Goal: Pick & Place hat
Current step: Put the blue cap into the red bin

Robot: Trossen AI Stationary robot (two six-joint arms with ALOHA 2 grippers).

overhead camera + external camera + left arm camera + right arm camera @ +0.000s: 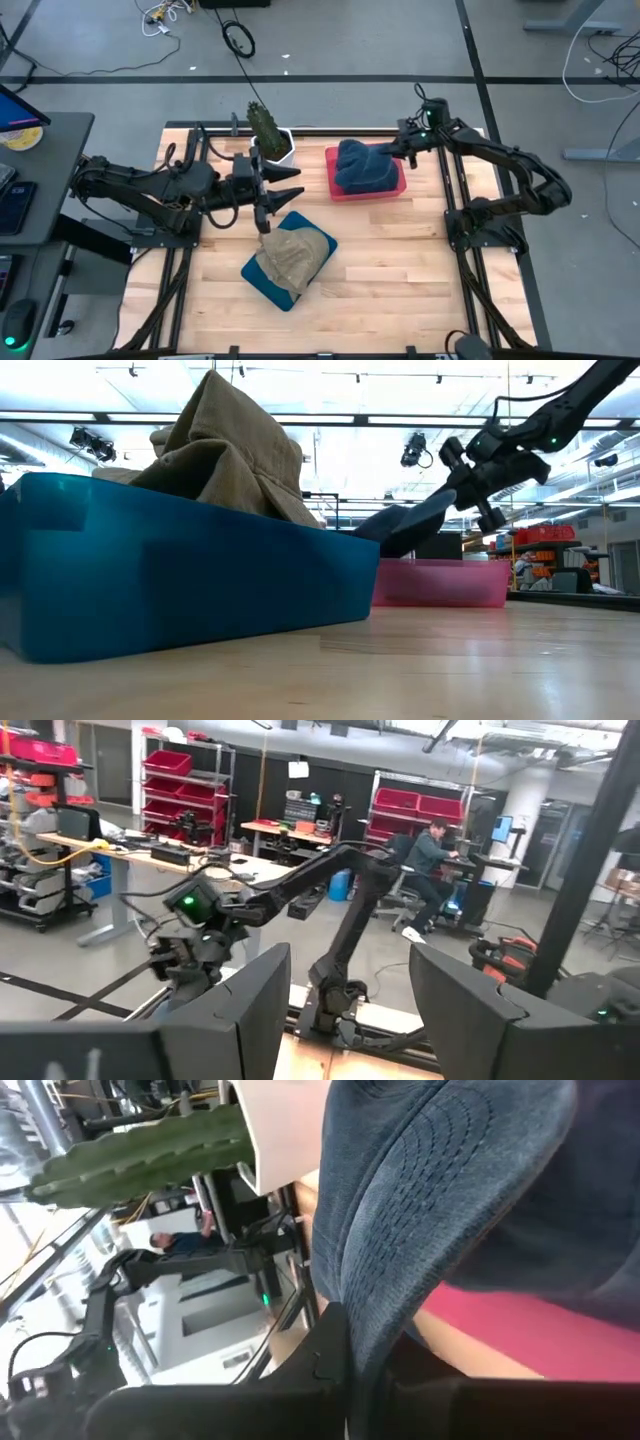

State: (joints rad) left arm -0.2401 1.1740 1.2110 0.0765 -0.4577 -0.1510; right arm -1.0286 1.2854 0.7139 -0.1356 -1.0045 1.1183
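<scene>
Two hats on wooden bench (380, 260): tan hat (293, 252) heaped in blue bin (262, 275), blue hat (362, 166) in pink bin (340, 189), the pink bin well apart from blue bin, toward bench's far edge on robot's right side. Right gripper (384, 152) at far side of pink bin, fingers closed on brim of blue hat; in right wrist view, dark finger (320, 1350) pressed tight against stitched denim brim (420, 1210), pink bin rim showing under it. Low view: same gripper (455, 485) above pink bin (440, 582), brim of blue hat (405, 525) raised & stretched toward it, rest of hat down inside bin. Left gripper (288, 185) just beside white planter (286, 146) w/ cactus (265, 125), between planter & blue bin, above bench, fingers part open, nothing between them; left wrist view: both dark fingers (250, 1010) apart w/ open gap, looking across at right arm (300, 890) & room beyond. Tan hat (225, 450) piled above rim of blue bin (180, 590) in low view, crumpled, spilling over one side. Cactus (140, 1155) & planter corner (285, 1130) also seen past blue hat in right wrist view. Person (428, 855) seated at desk far back in room, well apart from bench
</scene>
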